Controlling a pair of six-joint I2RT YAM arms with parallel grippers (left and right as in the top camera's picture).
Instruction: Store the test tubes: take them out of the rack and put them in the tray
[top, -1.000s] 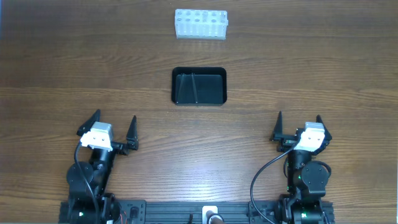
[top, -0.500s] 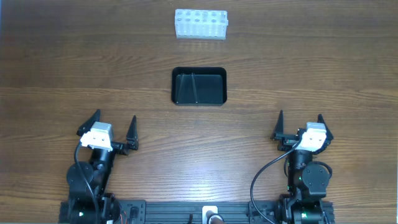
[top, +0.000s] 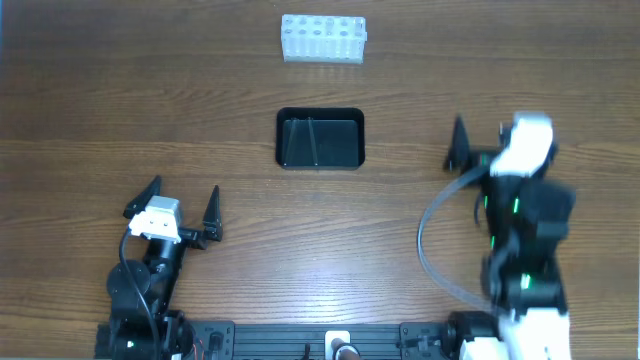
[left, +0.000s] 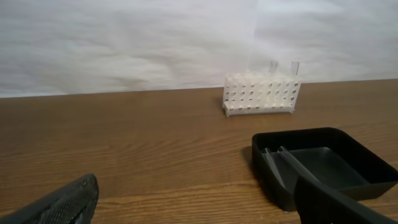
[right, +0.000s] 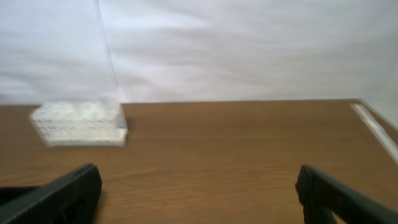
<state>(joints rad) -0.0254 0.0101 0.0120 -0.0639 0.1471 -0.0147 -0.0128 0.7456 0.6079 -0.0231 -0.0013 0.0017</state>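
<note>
The clear plastic rack (top: 323, 38) stands at the far middle of the table; in the left wrist view the rack (left: 261, 96) has two test tubes (left: 283, 66) sticking up at one end. The black tray (top: 320, 138) lies in front of it, with two clear tubes lying in it. My left gripper (top: 184, 192) is low at the near left, open and holding nothing, its fingers (left: 68, 202) well short of the tray (left: 317, 162). My right gripper (top: 484, 135) is lifted to the right of the tray, open and holding nothing. The rack (right: 79, 123) shows far ahead in the right wrist view.
Bare brown wooden tabletop (top: 150, 100) lies all around the rack and tray. A white wall (left: 124, 43) backs the table's far edge. The arm bases and cables stand along the near edge.
The right arm has risen from its low rest pose and swung forward, ending beside the tray's right side. The left arm, rack and tray have not moved.
</note>
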